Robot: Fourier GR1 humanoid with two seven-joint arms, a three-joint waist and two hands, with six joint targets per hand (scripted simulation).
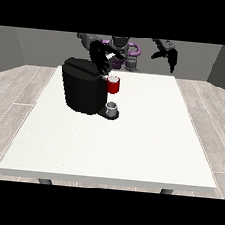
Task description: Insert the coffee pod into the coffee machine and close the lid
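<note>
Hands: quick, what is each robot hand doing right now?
Hand at the view's left: over the coffee machine, fingers cannot be told.
Hand at the view's right: open, holding nothing.

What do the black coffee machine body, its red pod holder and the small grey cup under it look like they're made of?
The black coffee machine looks like matte plastic: dark, boxy, with only faint sheen on its top edge. The red pod holder looks like smooth, glossier plastic, evenly coloured with a pale rim. The small grey cup could be metal or glazed ceramic; its light, even grey leaves that open.
</note>
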